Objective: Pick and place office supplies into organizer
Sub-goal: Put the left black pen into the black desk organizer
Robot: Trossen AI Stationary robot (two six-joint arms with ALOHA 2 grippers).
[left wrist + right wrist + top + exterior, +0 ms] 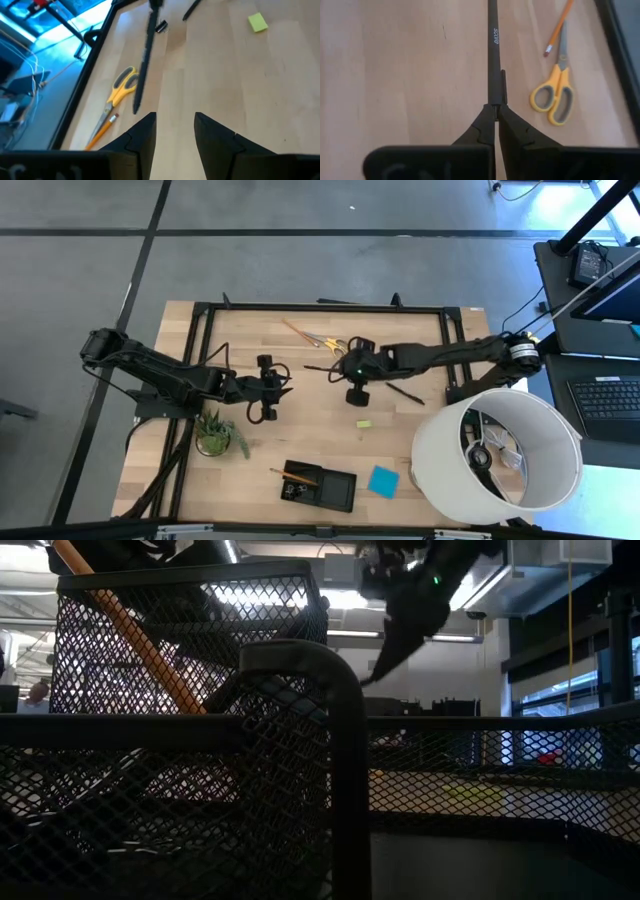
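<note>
Bare table (300, 430) lies open at the middle, between the left gripper (285, 392) at 9 o'clock and the organizer (320, 486) at 6 o'clock. At 5 o'clock the white lampshade (497, 448) blocks that corner, and the potted plant (214, 434) stands at 7 o'clock, close under the left arm. Toward 12 o'clock the scissors (329, 343) and pencil (298, 332) lie flat, and the right gripper (334, 369), closed on a black pen (493, 52), seems to hang above the wood just beside them.
</note>
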